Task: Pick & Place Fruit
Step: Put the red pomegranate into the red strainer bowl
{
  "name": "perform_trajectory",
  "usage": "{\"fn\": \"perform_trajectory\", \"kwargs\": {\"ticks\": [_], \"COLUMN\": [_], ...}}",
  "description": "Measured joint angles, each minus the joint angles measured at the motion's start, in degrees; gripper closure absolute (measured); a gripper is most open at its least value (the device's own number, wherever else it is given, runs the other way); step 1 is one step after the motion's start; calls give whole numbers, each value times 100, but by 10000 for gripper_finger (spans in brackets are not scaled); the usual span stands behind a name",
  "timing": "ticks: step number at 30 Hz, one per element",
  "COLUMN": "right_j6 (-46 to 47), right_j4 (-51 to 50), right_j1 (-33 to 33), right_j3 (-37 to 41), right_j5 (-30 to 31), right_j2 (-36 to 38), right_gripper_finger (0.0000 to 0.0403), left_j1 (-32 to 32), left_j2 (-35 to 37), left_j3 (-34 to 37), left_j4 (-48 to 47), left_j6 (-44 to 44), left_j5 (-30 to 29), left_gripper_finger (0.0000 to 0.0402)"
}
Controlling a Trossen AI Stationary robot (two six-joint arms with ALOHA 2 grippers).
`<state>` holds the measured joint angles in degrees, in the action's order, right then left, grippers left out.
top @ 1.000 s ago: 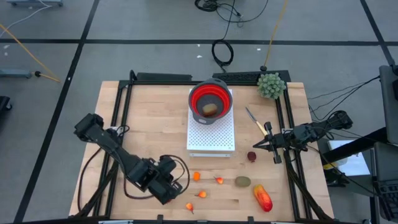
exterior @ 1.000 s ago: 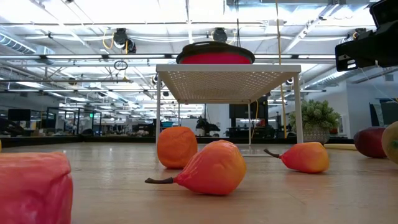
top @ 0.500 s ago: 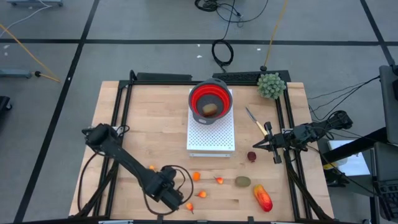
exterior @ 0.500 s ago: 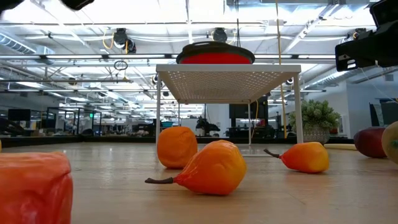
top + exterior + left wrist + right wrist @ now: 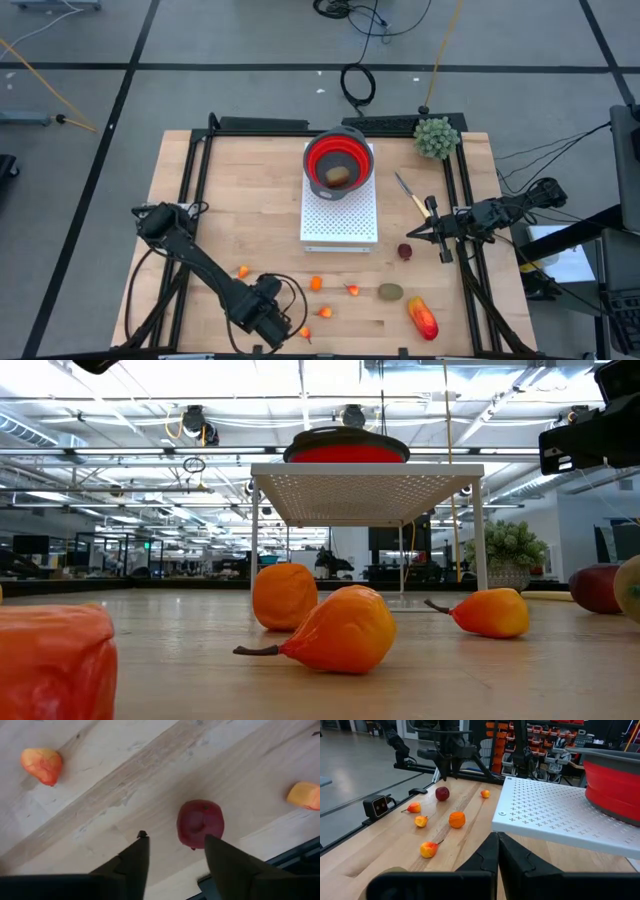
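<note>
the left gripper point(image 5: 172, 845) is hovering over the near edge of the table point(image 5: 240, 210), fingers spread apart and holding nothing. a dark-red ball point(image 5: 200, 822) is lying on the wood just beyond the fingertips, nearer one finger point(image 5: 227, 857) than the other, so it is sitting off centre in the gap.

risk: if the gripper is descending as aligned, that finger may be striking the ball and rolling it toward the table edge (the ball is already lying near the dark frame rail point(image 5: 280, 862)). a round toy is likely to be squirting out of a late or skewed closure.

the right gripper point(image 5: 412, 236) is waiting at the right side, fingers closed together and empty, near another dark-red ball point(image 5: 404, 251).

small orange pieces point(image 5: 316, 283) are lying around the left gripper. the red bowl point(image 5: 339, 160) is sitting on the white stand point(image 5: 340, 225), already holding one brown piece point(image 5: 339, 176).
</note>
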<state>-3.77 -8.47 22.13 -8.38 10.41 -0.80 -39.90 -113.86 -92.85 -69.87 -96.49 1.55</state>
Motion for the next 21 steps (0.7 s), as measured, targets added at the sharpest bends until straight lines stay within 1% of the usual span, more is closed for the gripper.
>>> {"fn": "perform_trajectory", "kwargs": {"ticks": [6, 10, 14, 18, 21], "right_j6": [-4, -7, -9, -10, -4], "right_j4": [2, 2, 0, 0, 0], "right_j1": [-2, 0, -2, -2, -2], "right_j3": [0, 0, 0, 0, 0], "right_j5": [0, 0, 0, 0, 0], "right_j2": [0, 0, 0, -2, -2], "right_gripper_finger": [403, 403, 403, 403, 403], "left_j1": [0, 0, 0, 0, 0], "left_j2": [0, 0, 0, -7, -9], "left_j3": [1, -1, -1, 19, 176], "left_j4": [165, 377, 509, 614, 858], "left_j6": [-76, -77, -119, -147, -148], "left_j5": [-14, -38, -60, -181, -203], "left_gripper_finger": [133, 99, 83, 80, 80]}}
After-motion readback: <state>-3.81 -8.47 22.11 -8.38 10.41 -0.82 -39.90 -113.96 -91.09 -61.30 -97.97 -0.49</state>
